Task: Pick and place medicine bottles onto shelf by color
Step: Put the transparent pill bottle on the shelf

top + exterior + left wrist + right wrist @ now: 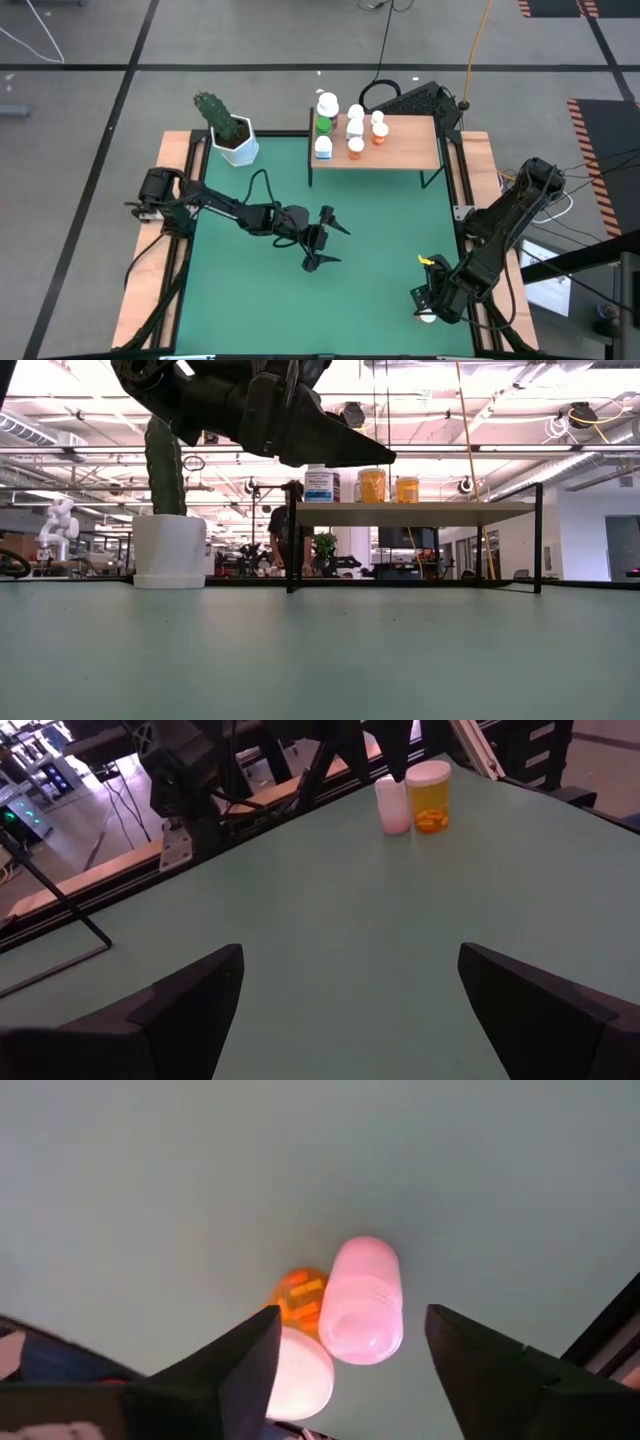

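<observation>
Two medicine bottles stand upright on the green mat near its right near corner: a pink one [360, 1315] [393, 805] and an orange one with a white cap [300, 1365] [432, 798]. My right gripper [355, 1325] [432, 300] hovers above them, open and pointing down, with a finger on either side of the pink bottle. My left gripper [350, 990] [325, 240] is open over the middle of the mat and holds nothing. Several more bottles [352, 125] [372, 485] stand on the wooden shelf [405, 145] [410, 512] at the far edge.
A white hexagonal pot with a cactus [232, 135] [168, 548] stands at the far left of the mat, beside the shelf. Wooden strips [145, 290] edge the mat on both sides. The right arm's base [535, 185] sits at the right edge. Open mat lies between the two grippers.
</observation>
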`<state>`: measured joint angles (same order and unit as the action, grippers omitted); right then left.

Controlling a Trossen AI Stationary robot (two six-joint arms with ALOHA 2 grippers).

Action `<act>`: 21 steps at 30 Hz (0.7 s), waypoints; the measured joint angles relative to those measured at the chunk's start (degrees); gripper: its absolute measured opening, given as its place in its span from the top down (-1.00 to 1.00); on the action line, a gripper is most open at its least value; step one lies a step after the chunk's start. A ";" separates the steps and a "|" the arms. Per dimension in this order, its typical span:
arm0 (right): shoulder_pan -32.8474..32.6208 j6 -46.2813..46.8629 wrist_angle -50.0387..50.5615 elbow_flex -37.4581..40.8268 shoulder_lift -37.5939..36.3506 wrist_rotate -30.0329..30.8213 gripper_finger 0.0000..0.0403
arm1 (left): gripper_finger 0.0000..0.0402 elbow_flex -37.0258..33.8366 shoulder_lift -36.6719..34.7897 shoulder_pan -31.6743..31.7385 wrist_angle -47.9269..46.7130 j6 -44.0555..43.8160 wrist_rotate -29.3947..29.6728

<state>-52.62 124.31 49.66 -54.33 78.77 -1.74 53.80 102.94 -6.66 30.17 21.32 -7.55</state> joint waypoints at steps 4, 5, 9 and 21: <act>0.00 1.90 -0.10 0.00 1.15 -1.54 -0.29 | -0.85 0.00 0.01 0.00 -0.04 -0.03 0.00; 0.00 2.26 -0.39 0.00 1.30 -1.52 -0.29 | -0.85 0.00 0.00 0.00 -0.04 -0.02 0.00; 0.00 2.76 -1.65 0.00 1.84 -1.51 -0.23 | -0.85 0.00 0.00 0.00 -0.07 0.00 0.00; 0.00 4.64 -1.61 0.00 3.88 -4.42 0.05 | -0.85 0.02 0.00 0.00 0.58 0.76 0.00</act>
<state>-52.62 128.95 48.06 -54.33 82.65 -6.15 53.82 102.94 -6.66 30.75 22.08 -7.55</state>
